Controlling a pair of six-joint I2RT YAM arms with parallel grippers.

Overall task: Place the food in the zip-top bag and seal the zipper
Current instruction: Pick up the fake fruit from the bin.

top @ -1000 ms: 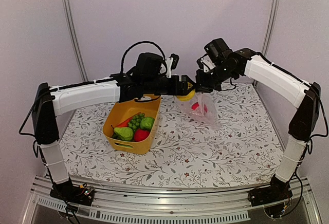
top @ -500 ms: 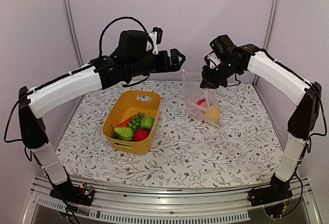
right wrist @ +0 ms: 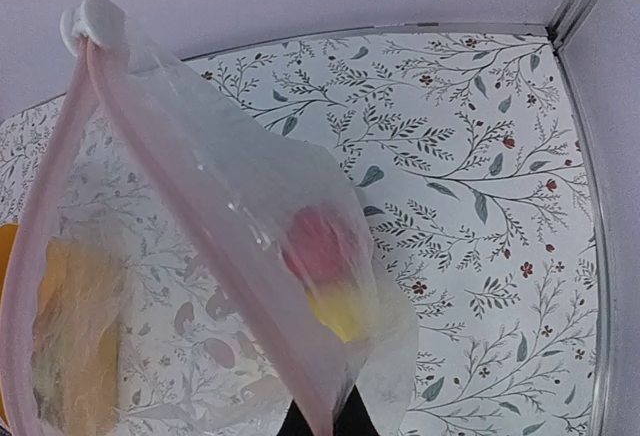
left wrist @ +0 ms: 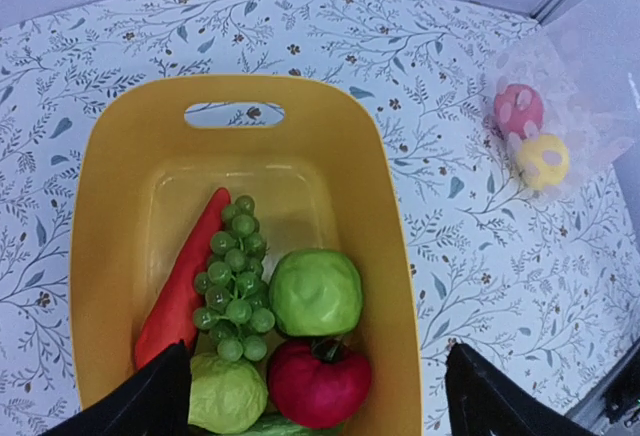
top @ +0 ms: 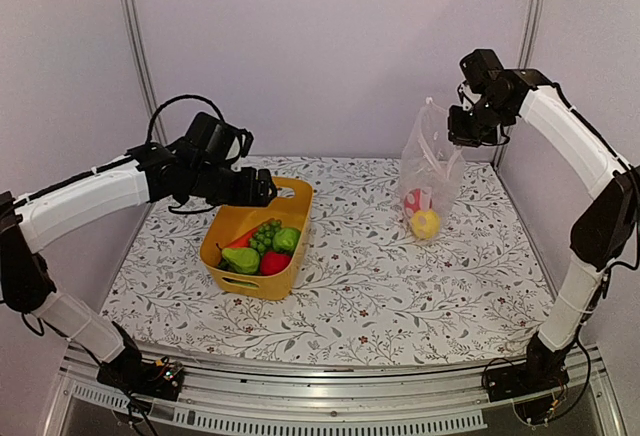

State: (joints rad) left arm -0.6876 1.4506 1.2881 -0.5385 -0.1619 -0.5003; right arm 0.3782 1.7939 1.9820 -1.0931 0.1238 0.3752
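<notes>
Because the right jaws are pinched tight on its top edge, the bag (top: 432, 161) hangs tall at the back right of the bench (top: 380, 296). Its bottom seems to rest there. I think this keeps its mouth up and open so food can drop in. A red piece (top: 414, 199) and a yellow piece (top: 425, 223) lie at the bottom. The zipper (right wrist: 180, 181) is not pressed shut. The left jaws are wide apart above the yellow basket (left wrist: 110, 156), ready to pick grapes (left wrist: 235, 281), the carrot (left wrist: 185, 286) or the green apple (left wrist: 315, 291). Crinkly plastic blurs the pieces inside the bag and almost hides the right jaws.
</notes>
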